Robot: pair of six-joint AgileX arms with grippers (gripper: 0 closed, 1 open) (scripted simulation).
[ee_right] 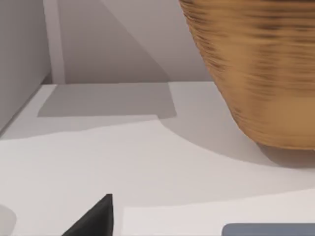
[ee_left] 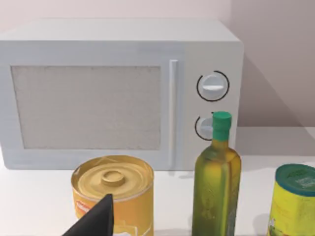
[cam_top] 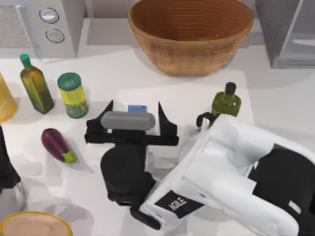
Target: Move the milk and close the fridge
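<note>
The milk [cam_top: 137, 108] shows its blue top at the table's middle, in front of the basket. My right gripper [cam_top: 135, 106] is open, one black finger [cam_top: 109, 109] on each side of the carton with a clear gap to it. In the right wrist view the milk [ee_right: 268, 229] appears as a blue-grey edge beside one fingertip [ee_right: 98, 216]. The fridge [cam_top: 290, 29], grey with a pale door panel, stands at the back right corner. My left arm [cam_top: 6, 167] stays at the table's left edge. One of its fingertips [ee_left: 96, 219] shows in the left wrist view.
A wicker basket [cam_top: 191, 34] sits at the back centre and a microwave [cam_top: 44, 24] at the back left. An oil bottle [cam_top: 36, 83], green-lidded jar [cam_top: 73, 95], yellow can [cam_top: 5, 103] and eggplant [cam_top: 57, 144] stand on the left. A dark green bottle [cam_top: 226, 101] stands right of the gripper.
</note>
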